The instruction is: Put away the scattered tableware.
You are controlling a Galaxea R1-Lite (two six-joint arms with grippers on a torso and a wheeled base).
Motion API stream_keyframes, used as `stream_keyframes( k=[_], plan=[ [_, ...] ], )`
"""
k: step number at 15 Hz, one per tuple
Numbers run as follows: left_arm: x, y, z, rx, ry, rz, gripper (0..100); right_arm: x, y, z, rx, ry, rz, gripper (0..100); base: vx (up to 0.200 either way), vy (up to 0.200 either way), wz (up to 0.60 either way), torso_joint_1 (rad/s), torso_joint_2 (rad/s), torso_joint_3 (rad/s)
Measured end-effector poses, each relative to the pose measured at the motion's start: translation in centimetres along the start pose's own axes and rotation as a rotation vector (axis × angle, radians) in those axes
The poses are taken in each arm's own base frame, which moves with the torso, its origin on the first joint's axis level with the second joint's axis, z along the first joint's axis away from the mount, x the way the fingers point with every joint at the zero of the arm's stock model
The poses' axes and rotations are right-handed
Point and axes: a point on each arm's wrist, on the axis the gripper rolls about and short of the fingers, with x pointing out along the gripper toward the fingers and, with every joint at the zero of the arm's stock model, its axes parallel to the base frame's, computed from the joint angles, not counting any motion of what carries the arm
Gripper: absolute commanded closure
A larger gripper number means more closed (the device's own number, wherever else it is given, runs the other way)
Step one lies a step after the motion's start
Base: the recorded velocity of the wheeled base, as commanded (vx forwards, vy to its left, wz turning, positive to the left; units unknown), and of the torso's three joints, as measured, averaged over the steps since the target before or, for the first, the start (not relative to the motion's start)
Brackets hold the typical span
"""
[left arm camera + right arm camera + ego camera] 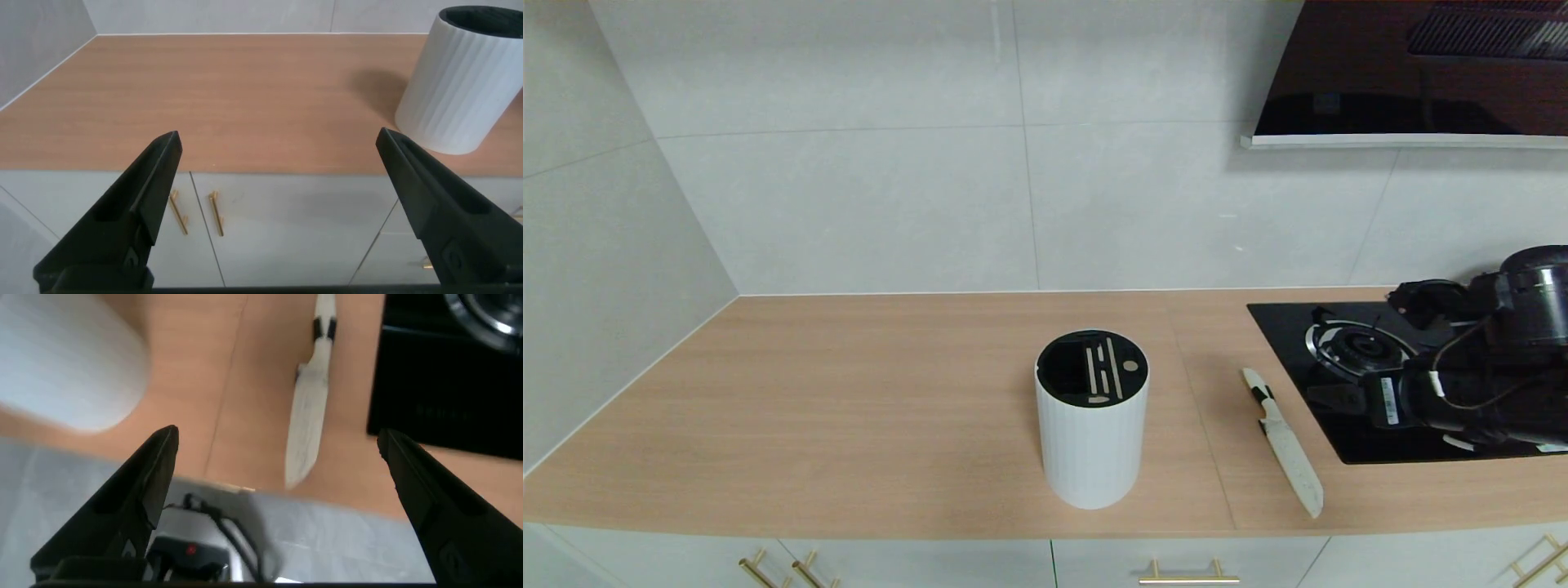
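A white ribbed holder (1092, 425) with a slotted black top stands mid-counter, near the front edge. To its right a knife (1284, 445) with a pale speckled blade and a white-and-black handle lies flat on the wood, tip toward the front edge. My right gripper (278, 439) hangs open to the right of the knife (310, 416), which lies between the lines of its fingers; the arm (1462, 392) reaches in over the cooktop. My left gripper (278, 140) is open and holds nothing, low before the counter's front edge, with the holder (462, 77) off to one side.
A black glass cooktop (1298, 327) with a burner (1347, 347) lies right of the knife, under a dark range hood (1413, 73). Tiled walls close the back and left. Cabinet doors with gold handles (216, 214) run below the wooden counter (849, 392).
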Motion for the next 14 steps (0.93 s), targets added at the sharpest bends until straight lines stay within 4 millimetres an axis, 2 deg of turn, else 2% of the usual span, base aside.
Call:
stream_keyframes(
  k=[4, 8, 14],
  plan=[
    [0.0, 0.0, 0.0, 0.0, 0.0, 0.0, 0, 4.1, 0.1, 0.1, -0.012, 0.05, -0.037, 0, 0.0, 0.0, 0.0, 0.0, 0.0, 0.0],
    [0.0, 0.0, 0.0, 0.0, 0.0, 0.001, 0, 7.8, -0.1, -0.7, -0.008, -0.013, -0.078, 0, 0.0, 0.0, 0.0, 0.0, 0.0, 0.0],
    [0.0, 0.0, 0.0, 0.0, 0.0, 0.0, 0, 14.0, -0.5, -3.5, 0.003, -0.085, -0.154, 0, 0.0, 0.0, 0.0, 0.0, 0.0, 0.0]
  ],
)
